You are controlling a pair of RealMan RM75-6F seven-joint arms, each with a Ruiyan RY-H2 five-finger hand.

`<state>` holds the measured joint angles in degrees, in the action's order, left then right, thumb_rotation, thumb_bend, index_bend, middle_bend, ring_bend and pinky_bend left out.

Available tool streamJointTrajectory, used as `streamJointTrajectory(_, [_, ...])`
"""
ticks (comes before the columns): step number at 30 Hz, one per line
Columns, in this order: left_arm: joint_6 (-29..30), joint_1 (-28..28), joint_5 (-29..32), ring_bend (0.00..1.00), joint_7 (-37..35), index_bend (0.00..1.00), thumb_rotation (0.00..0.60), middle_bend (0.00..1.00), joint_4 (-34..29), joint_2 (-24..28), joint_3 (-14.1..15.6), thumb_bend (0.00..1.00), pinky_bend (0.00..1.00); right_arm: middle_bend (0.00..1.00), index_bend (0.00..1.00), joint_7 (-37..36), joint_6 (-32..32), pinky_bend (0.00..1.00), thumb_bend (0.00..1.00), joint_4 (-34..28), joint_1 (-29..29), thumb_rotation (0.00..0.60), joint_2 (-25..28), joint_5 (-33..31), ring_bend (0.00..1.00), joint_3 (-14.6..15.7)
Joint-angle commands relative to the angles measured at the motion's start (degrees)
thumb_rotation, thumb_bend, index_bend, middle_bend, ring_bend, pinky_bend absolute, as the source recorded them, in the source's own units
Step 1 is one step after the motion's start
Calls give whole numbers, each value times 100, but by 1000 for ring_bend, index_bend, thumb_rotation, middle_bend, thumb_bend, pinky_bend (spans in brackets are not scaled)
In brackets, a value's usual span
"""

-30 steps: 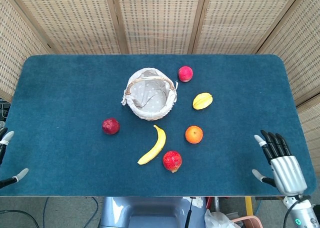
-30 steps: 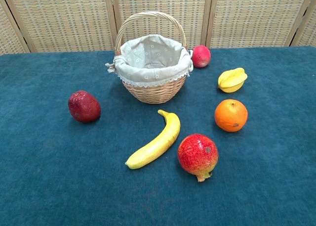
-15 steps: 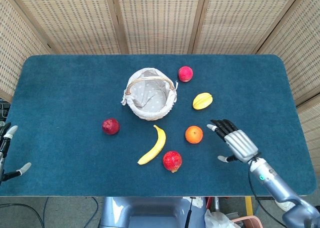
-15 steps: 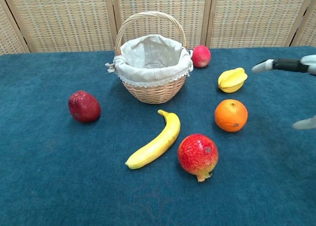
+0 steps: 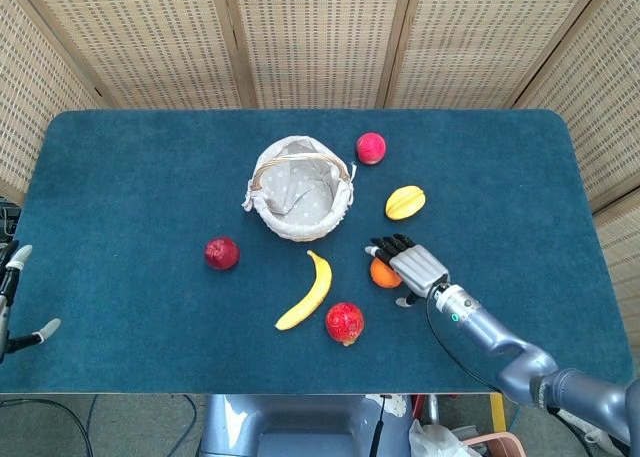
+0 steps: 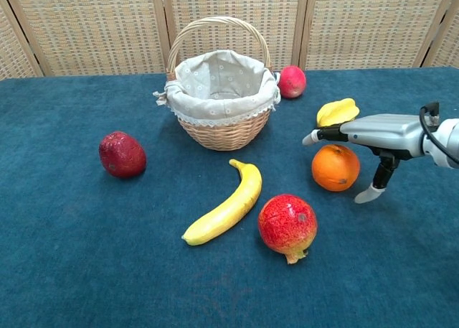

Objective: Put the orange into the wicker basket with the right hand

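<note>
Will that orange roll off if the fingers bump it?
Probably a little: the orange is round and lies loose on the flat blue cloth. The nap may slow it. The right hand hovers open over it, not gripping yet.

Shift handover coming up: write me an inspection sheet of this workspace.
Surface: blue cloth table, flat.
Job's things: orange on table, under right hand; wicker basket upright, cloth-lined, holds nothing visible.
Clutter: banana, pomegranate, starfruit, two red fruits.
Hands: right hand open over orange, not gripping; left hand open at table edge.
Cables: black cable at right wrist.
Surroundings: woven screens.
</note>
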<state>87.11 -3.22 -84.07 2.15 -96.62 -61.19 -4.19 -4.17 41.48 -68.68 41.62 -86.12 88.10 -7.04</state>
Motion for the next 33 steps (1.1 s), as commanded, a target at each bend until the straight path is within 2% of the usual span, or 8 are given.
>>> streamJointTrajectory(1, [-16, -12, 17, 0, 5, 0, 600, 0, 0, 0, -7, 0, 0, 203, 184, 338, -51, 237, 27, 229, 85, 600, -223, -236, 69, -18])
streamJointTrajectory(3, [-23, -15, 20, 0, 0, 0, 600, 0, -8, 4, -5, 0, 0, 362, 335, 378, 211, 437, 128, 283, 40, 600, -311, -216, 214, -35])
streamJointTrajectory(5, [-26, -20, 24, 0, -12, 0, 600, 0, -17, 11, -8, 0, 0, 475, 457, 217, 591, 559, 225, 282, -25, 600, -359, -111, 318, -48])
streamJointTrajectory(8, [-40, -28, 29, 0, -21, 0, 600, 0, -21, 17, -6, 0, 0, 543, 515, -206, 1016, 631, 299, 70, -51, 600, -215, 20, 381, -128])
streamJointTrajectory(13, [-80, -47, 69, 0, -43, 0, 600, 0, -27, 34, -14, 0, 0, 545, 519, -451, 1265, 633, 319, -433, 62, 600, 194, -18, 382, -408])
streamJointTrajectory(19, [-135, -84, 118, 0, -83, 0, 600, 0, -36, 58, -40, 0, 0, 546, 519, -267, 971, 633, 320, -872, 552, 600, 372, -706, 382, -1132])
streamJointTrajectory(24, [-215, -128, 255, 0, -99, 0, 600, 0, -28, 64, -97, 0, 0, 546, 519, 232, 571, 633, 332, -607, 1157, 600, -42, -1620, 382, -1654])
streamJointTrajectory(33, [-447, -234, 545, 0, -139, 0, 600, 0, 32, 81, -194, 0, 0, 547, 522, 1147, 358, 633, 339, 68, 1848, 600, -782, -2601, 383, -1822])
